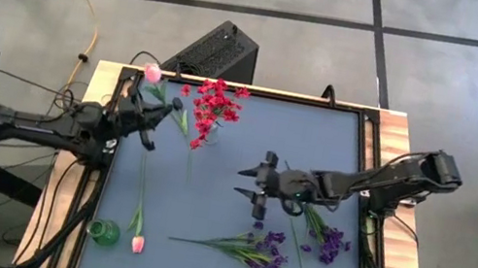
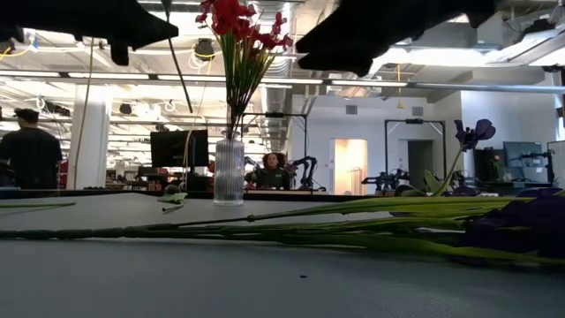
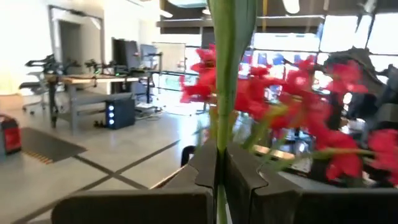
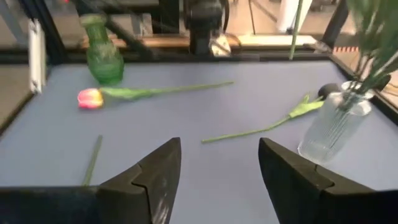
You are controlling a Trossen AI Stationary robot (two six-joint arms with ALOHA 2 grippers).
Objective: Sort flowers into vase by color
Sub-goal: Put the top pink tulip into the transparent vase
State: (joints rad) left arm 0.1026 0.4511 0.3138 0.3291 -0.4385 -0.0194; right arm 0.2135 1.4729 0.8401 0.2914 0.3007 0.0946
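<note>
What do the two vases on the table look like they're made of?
The clear vase holding the red flowers looks like ribbed, glossy glass or clear plastic: the stems show through it. The small green vase looks like translucent tinted glass with a shiny surface, though plastic is possible.

Blue-topped desk (image 1: 232, 172) carries clear vase (image 1: 202, 135) of red flowers, green vase (image 1: 104, 233), loose pink tulip (image 1: 137, 243), purple flowers (image 1: 262, 254).

floor (image 1: 442, 101): grey concrete, dark seams | ceiling lights (image 2: 291, 81) on | bg: desks, monitor (image 2: 179, 148), seated person (image 2: 272, 170)
</note>
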